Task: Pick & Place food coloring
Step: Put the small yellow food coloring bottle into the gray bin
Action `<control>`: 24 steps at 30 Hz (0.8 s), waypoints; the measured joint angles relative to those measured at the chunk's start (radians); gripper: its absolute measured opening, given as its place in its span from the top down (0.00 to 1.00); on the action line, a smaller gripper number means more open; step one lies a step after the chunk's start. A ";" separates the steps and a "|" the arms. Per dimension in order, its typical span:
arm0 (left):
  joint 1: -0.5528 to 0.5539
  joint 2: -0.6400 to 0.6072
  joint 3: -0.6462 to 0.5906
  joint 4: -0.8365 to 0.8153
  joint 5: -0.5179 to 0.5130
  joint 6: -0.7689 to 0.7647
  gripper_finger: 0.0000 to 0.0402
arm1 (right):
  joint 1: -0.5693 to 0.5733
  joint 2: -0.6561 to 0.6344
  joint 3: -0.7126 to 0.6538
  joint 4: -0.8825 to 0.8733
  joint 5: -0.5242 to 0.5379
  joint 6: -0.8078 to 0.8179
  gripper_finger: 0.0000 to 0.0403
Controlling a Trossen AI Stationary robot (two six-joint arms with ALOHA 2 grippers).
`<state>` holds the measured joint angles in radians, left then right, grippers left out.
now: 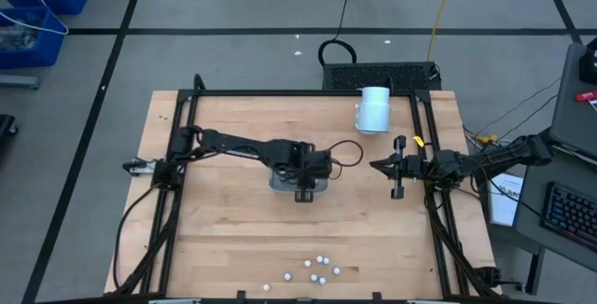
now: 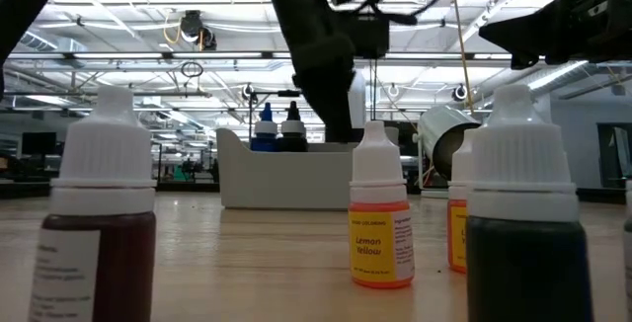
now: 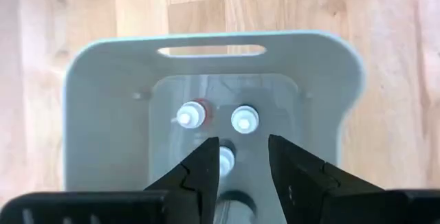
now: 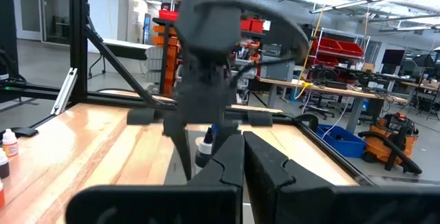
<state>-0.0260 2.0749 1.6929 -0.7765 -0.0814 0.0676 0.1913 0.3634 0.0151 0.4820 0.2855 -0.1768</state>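
One tray [image 1: 280, 184], one white cylinder [image 1: 374, 110], about nine loose bottles [image 1: 320, 266] in the high view.

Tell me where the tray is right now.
In the high view the tray sits near the table's middle, left of the white cylinder, directly under the left end effector, with bottles inside.

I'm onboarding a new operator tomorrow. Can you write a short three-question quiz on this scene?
1. True or false: the left claw is over the tray.
2. How many bottle tops show in the tray in the left wrist view?
3. The large white cylinder is: A) lying on its side, B) inside the tray, C) held by the right claw.

Key: 1 true. 2 four: two side by side, two between the open fingers. 3 A.
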 joint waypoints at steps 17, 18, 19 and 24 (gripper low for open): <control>-0.323 -0.358 0.007 -0.224 0.002 -0.263 0.69 | 0.000 0.000 0.000 0.000 0.000 -0.008 1.00; -0.356 -0.355 0.006 -0.227 -0.002 -0.281 0.70 | 0.000 0.000 0.000 0.001 0.000 -0.008 1.00; -0.389 -0.352 0.005 -0.227 -0.007 -0.303 0.72 | 0.000 0.000 0.000 0.006 0.000 -0.007 1.00; -0.539 -0.263 0.003 -0.193 -0.022 -0.352 0.81 | 0.000 0.000 0.000 0.006 0.000 -0.003 1.00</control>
<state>-0.5649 1.8120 1.6957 -0.9692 -0.1035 -0.2845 0.1915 0.3630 0.0151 0.4885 0.2855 -0.1795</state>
